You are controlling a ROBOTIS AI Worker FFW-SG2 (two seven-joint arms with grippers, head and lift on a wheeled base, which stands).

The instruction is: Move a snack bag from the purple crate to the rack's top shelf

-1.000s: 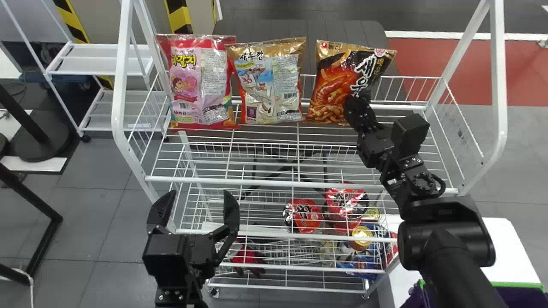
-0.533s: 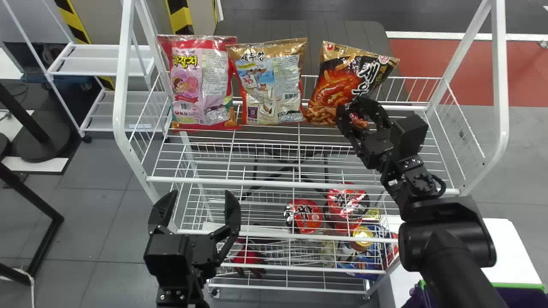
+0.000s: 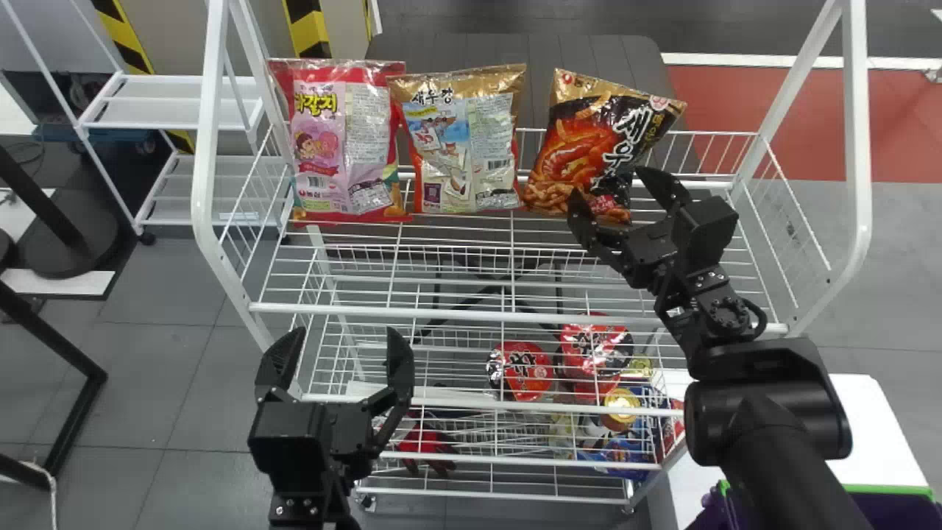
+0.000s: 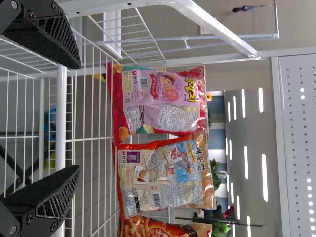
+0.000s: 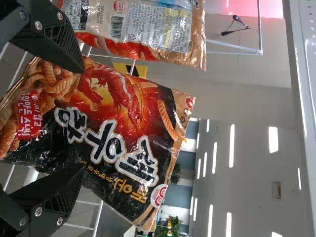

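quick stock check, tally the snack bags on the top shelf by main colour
Pink and red foil snack bag: 1
Gold-topped foil snack bag with a blue and pale back: 1
Black and orange foil snack bag with a gold top: 1
Total: 3

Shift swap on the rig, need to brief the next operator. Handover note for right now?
Right gripper: open, close in front of the lower end of the black-and-red snack bag; can't tell if it touches.
Left gripper: open, idle in front of the rack.
Bag: on the top shelf, tilted to the robot's right, beside two other bags. Purple crate: low at right.
Done: bag shelved, grip open.
Left: probably just back the right gripper off gently; maybe straighten the bag.
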